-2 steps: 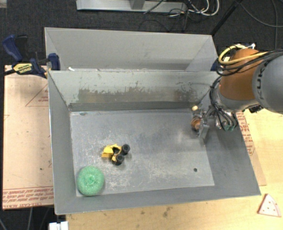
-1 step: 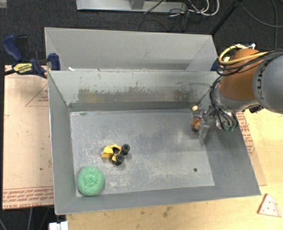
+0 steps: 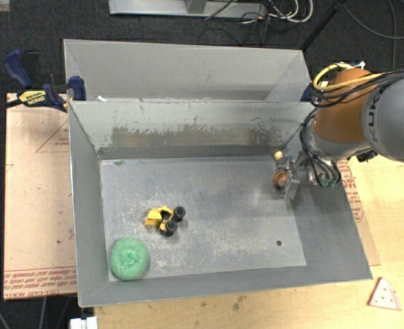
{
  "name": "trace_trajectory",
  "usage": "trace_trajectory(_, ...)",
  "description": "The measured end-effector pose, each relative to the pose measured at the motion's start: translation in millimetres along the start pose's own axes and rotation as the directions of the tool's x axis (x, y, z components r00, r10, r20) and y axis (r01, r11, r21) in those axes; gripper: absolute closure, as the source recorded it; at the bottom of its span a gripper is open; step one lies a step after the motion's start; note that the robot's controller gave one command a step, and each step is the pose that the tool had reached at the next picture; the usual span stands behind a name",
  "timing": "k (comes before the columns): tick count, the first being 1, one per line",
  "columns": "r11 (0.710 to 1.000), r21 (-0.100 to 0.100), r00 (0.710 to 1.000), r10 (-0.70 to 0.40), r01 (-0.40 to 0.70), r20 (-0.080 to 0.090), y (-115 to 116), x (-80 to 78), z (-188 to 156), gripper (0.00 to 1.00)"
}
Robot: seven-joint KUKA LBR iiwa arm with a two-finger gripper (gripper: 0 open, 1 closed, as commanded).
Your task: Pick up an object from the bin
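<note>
My gripper (image 3: 293, 181) hangs low at the bin's right side, just under the orange-covered wrist. A small brown rounded thing (image 3: 280, 177) with a cream knob (image 3: 279, 155) above it sits right against the gripper's left side; whether it is held is unclear. Far to the left, a small yellow and black toy (image 3: 164, 219) lies on the bin floor. A green round ball-like thing (image 3: 129, 258) rests in the front left corner, just below the toy.
The arm comes in over the bin's right rim with cables looped round its wrist. The sloped right wall lies close beside the gripper. Bare grey floor stretches between the gripper and the toy.
</note>
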State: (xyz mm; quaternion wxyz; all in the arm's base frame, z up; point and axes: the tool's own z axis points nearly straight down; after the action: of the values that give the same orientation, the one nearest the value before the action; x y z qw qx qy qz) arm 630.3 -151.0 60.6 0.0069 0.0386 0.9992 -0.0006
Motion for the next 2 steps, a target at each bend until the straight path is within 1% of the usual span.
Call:
trace_trajectory(1, 1.0, -0.001, 1.0, 0.0, 0.0, -0.011, 0, 1.7, -10, 1.0)
trace_trajectory(2, 1.0, -0.002, 1.0, 0.0, 0.0, -0.016, 1, 2.1, -28, 1.0)
